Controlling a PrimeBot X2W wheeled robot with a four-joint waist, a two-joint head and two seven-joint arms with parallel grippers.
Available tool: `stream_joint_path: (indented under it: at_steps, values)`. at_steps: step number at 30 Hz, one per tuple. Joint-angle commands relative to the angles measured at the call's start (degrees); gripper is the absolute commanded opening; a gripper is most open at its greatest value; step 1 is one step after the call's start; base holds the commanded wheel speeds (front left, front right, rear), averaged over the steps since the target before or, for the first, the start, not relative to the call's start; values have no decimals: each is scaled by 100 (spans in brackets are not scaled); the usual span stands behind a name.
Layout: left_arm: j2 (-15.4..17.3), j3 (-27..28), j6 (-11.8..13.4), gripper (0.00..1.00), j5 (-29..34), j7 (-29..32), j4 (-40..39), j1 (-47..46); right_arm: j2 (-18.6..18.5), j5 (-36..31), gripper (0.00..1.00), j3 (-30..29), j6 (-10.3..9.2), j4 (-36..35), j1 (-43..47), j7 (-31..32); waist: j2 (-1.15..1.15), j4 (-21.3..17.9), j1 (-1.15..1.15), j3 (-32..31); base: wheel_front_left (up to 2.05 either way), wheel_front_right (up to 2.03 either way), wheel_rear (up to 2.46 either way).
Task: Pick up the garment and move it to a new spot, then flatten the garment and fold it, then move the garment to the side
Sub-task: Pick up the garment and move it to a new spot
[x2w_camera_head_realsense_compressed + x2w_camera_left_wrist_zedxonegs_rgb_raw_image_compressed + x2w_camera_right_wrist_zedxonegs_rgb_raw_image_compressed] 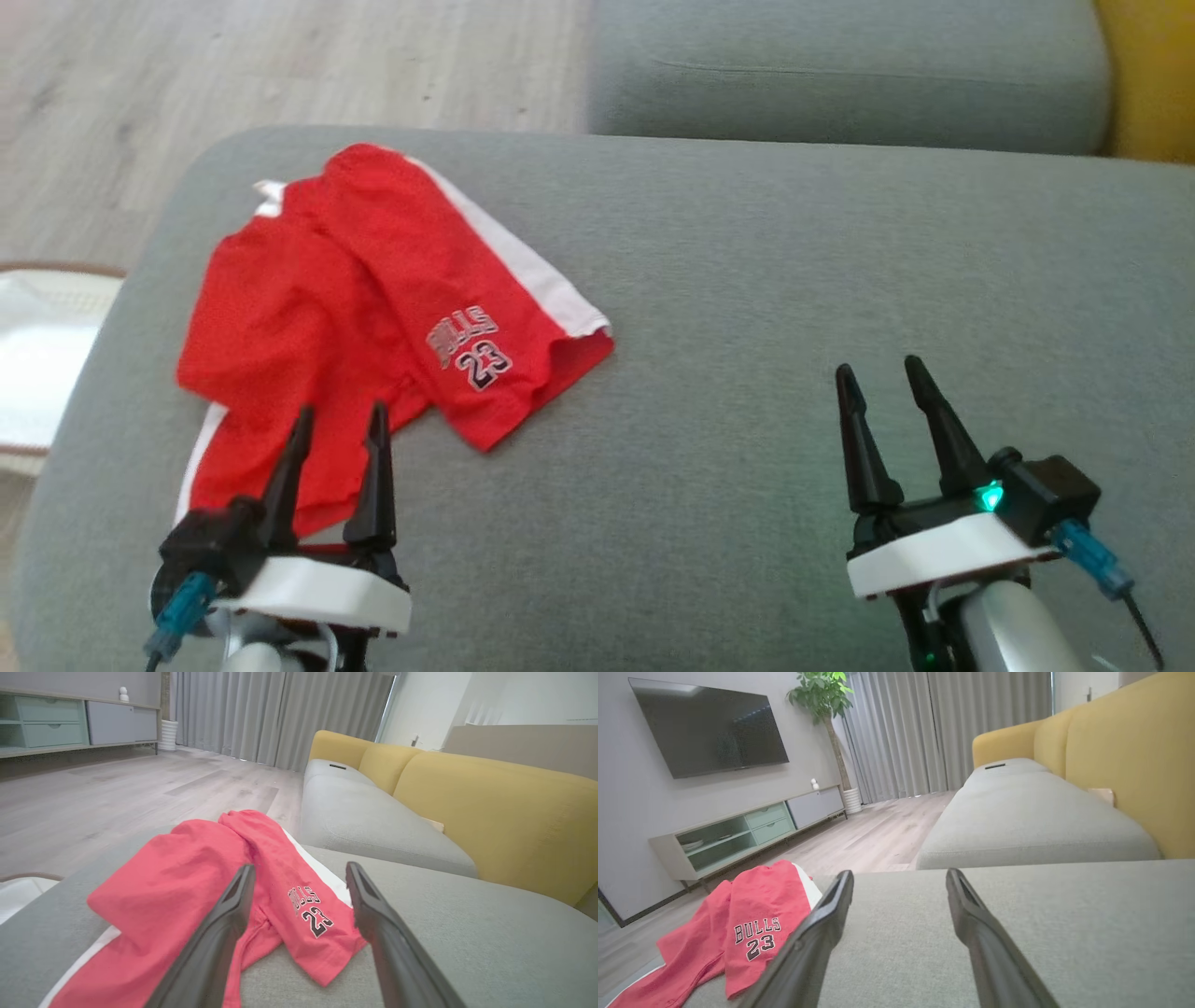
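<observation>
The garment (pixel 373 308) is a pair of red shorts with white side stripes and "BULLS 23" printed on one leg. It lies loosely folded and crumpled on the left part of the grey sofa cushion (pixel 747 308). My left gripper (pixel 341 420) hovers open over the shorts' near edge, nothing between its fingers. In the left wrist view the garment (pixel 196 882) spreads out beyond the left gripper (pixel 299 872). My right gripper (pixel 878 373) stands open over bare cushion, well right of the shorts. The right wrist view shows the garment (pixel 752 924) off to the left of the right gripper (pixel 899 877).
A second grey seat cushion (pixel 840 75) lies beyond, with yellow backrests (pixel 490 802) along the right. Wooden floor (pixel 233 65) lies past the cushion's left edge, and a white object (pixel 37 355) sits low at the left. A TV cabinet (pixel 747 830) stands across the room.
</observation>
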Motion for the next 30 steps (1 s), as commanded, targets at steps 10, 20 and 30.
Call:
stream_joint_path:
  at_steps: [10, 20, 30]
  values:
    - [-13, 437, 34, 100, 125, -70, -94, -286, -38, 108, 100, 390, -4, -70, -144, -62, 0, 504, 0, 70, 0, 0, 0]
    - [-9, 824, -25, 100, 403, -70, 298, -495, -38, 11, 100, 367, -4, -83, -302, -62, 0, 442, 0, 371, 0, 0, 0]
    - [570, 1014, -133, 100, 737, 179, 2757, -1650, -38, -286, 100, 159, -4, -140, -520, -62, 0, 290, 0, 1049, 0, 0, 0]
